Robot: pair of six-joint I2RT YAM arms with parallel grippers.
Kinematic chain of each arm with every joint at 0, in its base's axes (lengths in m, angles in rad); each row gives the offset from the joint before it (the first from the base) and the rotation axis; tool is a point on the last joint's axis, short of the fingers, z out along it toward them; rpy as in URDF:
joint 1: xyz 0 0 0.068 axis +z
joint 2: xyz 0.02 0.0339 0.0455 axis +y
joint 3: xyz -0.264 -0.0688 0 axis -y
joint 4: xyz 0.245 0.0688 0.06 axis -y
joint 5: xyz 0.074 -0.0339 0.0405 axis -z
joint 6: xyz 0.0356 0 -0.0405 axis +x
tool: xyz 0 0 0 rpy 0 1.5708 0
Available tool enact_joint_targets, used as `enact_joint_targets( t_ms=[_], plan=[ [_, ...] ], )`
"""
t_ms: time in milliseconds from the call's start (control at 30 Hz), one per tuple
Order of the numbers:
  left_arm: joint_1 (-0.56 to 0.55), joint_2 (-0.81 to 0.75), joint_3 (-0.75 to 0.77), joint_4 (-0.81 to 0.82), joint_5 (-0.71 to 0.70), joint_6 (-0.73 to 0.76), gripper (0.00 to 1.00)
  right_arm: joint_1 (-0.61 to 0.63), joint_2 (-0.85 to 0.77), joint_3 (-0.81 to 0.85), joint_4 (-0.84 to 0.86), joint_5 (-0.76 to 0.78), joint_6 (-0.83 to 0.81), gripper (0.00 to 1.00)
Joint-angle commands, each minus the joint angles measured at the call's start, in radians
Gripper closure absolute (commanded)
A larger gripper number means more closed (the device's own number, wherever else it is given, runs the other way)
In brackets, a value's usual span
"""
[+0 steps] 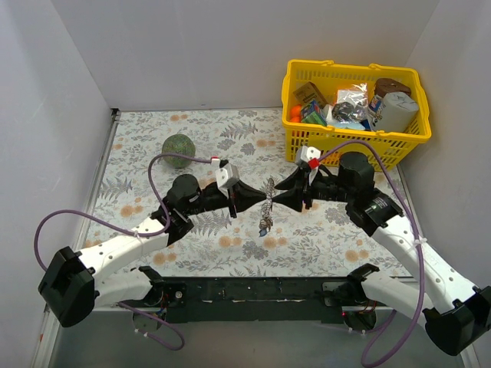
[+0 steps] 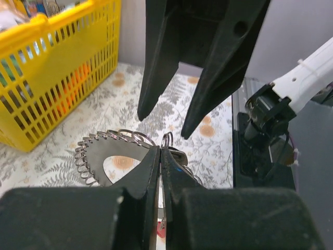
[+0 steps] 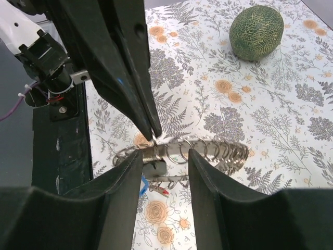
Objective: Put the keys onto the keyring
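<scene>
The keyring (image 3: 218, 153) is a wide grey band with several small wire rings looped along its edge, held in the air between the two arms (image 1: 268, 201). My left gripper (image 2: 161, 151) is shut on it, pinching a small ring at the band's rim; its tips show in the right wrist view (image 3: 153, 131). Keys hang under the band: a black head (image 3: 156, 168), a blue one (image 3: 143, 188) and a red one (image 3: 163, 191). My right gripper (image 3: 165, 156) is open, its fingers just short of the band. From the left wrist it points down at the keyring (image 2: 99, 151).
A green ball (image 1: 179, 150) lies on the floral cloth at the back left. A yellow basket (image 1: 345, 136) full of packets and a bottle stands at the back right, close behind the right arm. White walls enclose the table on three sides.
</scene>
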Motion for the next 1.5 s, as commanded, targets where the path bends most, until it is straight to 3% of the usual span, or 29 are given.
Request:
enact_joint_targets(
  t_ms=[0,367,767,867,1067,1267,1467],
  plan=[
    [0.003,-0.076,-0.072,0.354,-0.049,-0.104,1.0,-0.014,-0.036,-0.022,0.101,-0.035,0.038,0.52],
    [0.004,-0.058,-0.118,0.555,-0.006,-0.187,1.0,-0.026,-0.119,-0.078,0.235,-0.112,0.069,0.5],
    [0.006,-0.036,-0.089,0.536,0.011,-0.184,1.0,-0.026,-0.146,-0.091,0.355,-0.175,0.148,0.51],
    [0.006,-0.033,-0.087,0.538,0.014,-0.187,1.0,-0.025,-0.128,-0.088,0.364,-0.192,0.158,0.55],
    [0.006,-0.029,-0.074,0.521,0.015,-0.184,1.0,-0.025,-0.1,-0.072,0.329,-0.224,0.136,0.75],
    [0.006,-0.02,-0.06,0.521,0.024,-0.184,1.0,-0.025,-0.099,-0.066,0.276,-0.2,0.098,0.77],
    [0.006,-0.015,-0.052,0.521,0.032,-0.186,1.0,-0.026,-0.097,-0.077,0.27,-0.19,0.087,0.88]
  ],
)
